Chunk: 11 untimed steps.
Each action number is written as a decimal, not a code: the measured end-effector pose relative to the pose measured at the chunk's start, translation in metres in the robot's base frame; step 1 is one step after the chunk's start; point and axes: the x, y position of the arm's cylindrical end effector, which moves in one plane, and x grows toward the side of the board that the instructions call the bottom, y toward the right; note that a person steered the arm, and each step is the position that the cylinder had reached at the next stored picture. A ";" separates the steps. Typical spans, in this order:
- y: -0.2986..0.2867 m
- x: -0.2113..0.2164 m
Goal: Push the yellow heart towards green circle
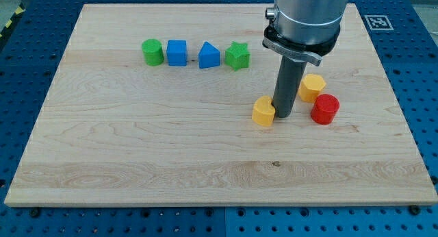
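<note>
My tip (283, 115), a bare rod holding nothing, sits touching the yellow heart (263, 111) on its right, placed to shove it left toward the far green circle (152, 52).

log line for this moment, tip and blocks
tip touching yellow heart on its right | green circle far upper left | yellow hexagon, red cylinder right of tip

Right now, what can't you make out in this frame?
- Camera view: contact between my tip and the yellow heart; the heart hides it.
- The yellow block behind: the rod hides its left edge.
- The arm above the rod: cut off by the view's top.
</note>
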 end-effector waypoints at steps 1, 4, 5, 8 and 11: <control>-0.003 0.001; -0.029 0.013; -0.053 0.025; -0.115 0.022; -0.136 0.002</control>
